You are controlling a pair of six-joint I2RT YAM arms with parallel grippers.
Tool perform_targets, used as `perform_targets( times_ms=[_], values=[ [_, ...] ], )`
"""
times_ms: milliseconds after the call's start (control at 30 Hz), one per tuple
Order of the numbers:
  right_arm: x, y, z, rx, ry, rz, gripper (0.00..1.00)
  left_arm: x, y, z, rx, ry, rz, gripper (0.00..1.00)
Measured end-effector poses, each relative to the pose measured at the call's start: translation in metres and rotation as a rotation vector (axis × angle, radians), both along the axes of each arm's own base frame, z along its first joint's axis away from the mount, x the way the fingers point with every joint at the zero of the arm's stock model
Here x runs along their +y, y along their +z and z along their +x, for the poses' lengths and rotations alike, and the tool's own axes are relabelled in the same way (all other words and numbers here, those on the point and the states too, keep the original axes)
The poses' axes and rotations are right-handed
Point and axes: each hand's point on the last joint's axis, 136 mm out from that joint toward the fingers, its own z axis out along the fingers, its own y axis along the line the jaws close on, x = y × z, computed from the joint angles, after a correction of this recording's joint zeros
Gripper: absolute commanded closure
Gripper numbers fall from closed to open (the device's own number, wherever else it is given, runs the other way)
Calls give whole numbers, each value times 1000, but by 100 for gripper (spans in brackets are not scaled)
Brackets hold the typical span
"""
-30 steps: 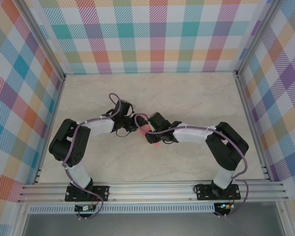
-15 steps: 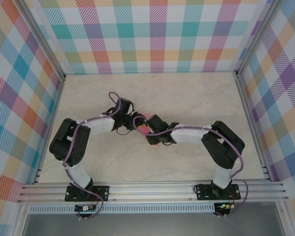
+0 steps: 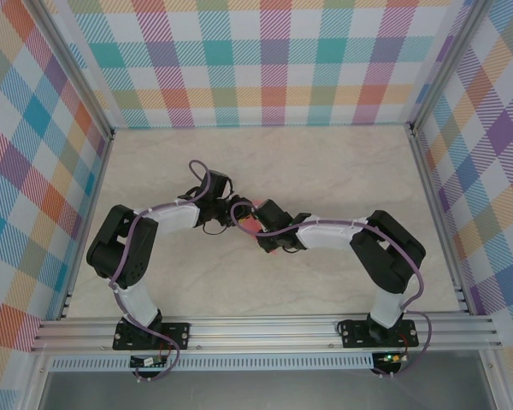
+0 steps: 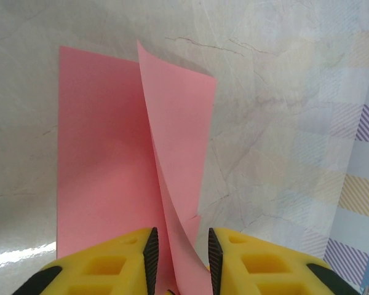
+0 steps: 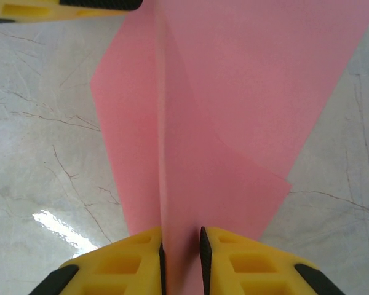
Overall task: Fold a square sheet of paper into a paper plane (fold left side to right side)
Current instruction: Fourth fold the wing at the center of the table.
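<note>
Square sheet of paper (image 4: 104, 153) lies mid-table (image 3: 325, 162), between the two arms, one flap curling upright off the flat part. Left hand (image 4: 181, 263): fingers (image 4: 151, 255) stand apart, the raised flap passing loosely between them. Right hand (image 5: 182, 258): fingers nearly together astride a raised crease; paper fills the gap, but whether it is clamped cannot be told.

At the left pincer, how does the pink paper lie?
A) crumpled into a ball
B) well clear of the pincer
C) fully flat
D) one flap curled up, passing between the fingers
D: part of the paper lies flat on the table while one flap stands up and runs through the left pincer.
</note>
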Motion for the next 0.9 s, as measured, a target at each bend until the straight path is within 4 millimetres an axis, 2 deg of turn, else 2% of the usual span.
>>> perform_targets(
  times_ms=[167, 300, 567, 733, 900],
  values=[
    [0, -1, -2, 10, -3, 5, 85, 4, -3, -2, 14, 4, 17, 62],
    [1, -2, -3, 24, -10, 15, 86, 8, 0, -3, 10, 5, 25, 53],
    [6, -5, -11, 71, -2, 45, 86, 26, 38, 6, -74, 47, -9, 38],
    [8, -6, -13, 120, -12, 86, 87, 42, 45, 6, -92, 80, -14, 37],
    [8, -7, -13, 182, -39, 153, 87, 46, 34, -3, -66, 74, -11, 40]
  ],
)
